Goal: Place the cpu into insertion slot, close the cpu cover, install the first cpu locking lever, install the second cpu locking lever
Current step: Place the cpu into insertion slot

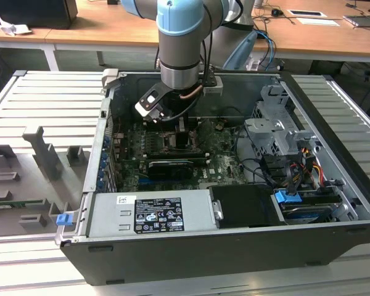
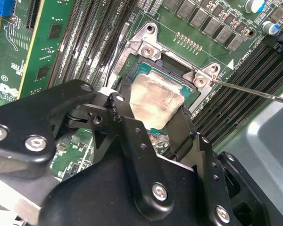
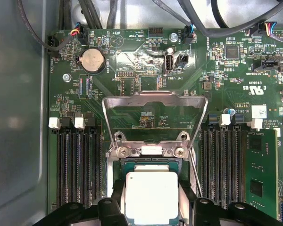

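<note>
Exterior view: the arm (image 1: 180, 55) drops almost straight down into the open computer case (image 1: 333, 185). The gripper (image 1: 180, 132) sits low over the motherboard (image 1: 172, 169).

Second wrist view: black fingers (image 2: 125, 113) are clamped on two opposite edges of the cpu (image 2: 153, 101), silvery top up, directly over the socket (image 2: 167, 70). Whether it is seated, cannot tell. A thin locking lever (image 2: 254, 92) stands free beside the socket.

First wrist view: the cpu (image 3: 151, 195) is pinched between the fingers (image 3: 117, 200). The cpu cover (image 3: 153, 100) is swung open, clear of the chip.
</note>
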`<action>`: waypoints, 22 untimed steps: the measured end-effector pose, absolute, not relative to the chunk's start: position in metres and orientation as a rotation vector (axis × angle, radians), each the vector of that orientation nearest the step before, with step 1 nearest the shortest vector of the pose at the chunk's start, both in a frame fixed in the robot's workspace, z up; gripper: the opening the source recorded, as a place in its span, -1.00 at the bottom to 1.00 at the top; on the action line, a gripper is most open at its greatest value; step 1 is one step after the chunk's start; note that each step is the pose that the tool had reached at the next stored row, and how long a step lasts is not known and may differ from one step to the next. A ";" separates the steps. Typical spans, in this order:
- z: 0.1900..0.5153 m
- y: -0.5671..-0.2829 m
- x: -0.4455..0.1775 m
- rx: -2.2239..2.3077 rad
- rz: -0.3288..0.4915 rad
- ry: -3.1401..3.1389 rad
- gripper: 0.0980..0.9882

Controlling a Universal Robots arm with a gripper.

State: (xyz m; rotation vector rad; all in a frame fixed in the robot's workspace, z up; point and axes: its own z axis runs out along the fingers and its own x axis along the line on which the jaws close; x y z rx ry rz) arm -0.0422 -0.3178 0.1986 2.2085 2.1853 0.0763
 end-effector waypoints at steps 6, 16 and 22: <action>0.203 -0.318 -0.042 2.209 0.076 2.185 0.15; 0.210 -0.318 -0.042 2.209 0.076 2.185 -0.59; 0.213 -0.318 -0.042 2.209 0.076 2.185 -0.98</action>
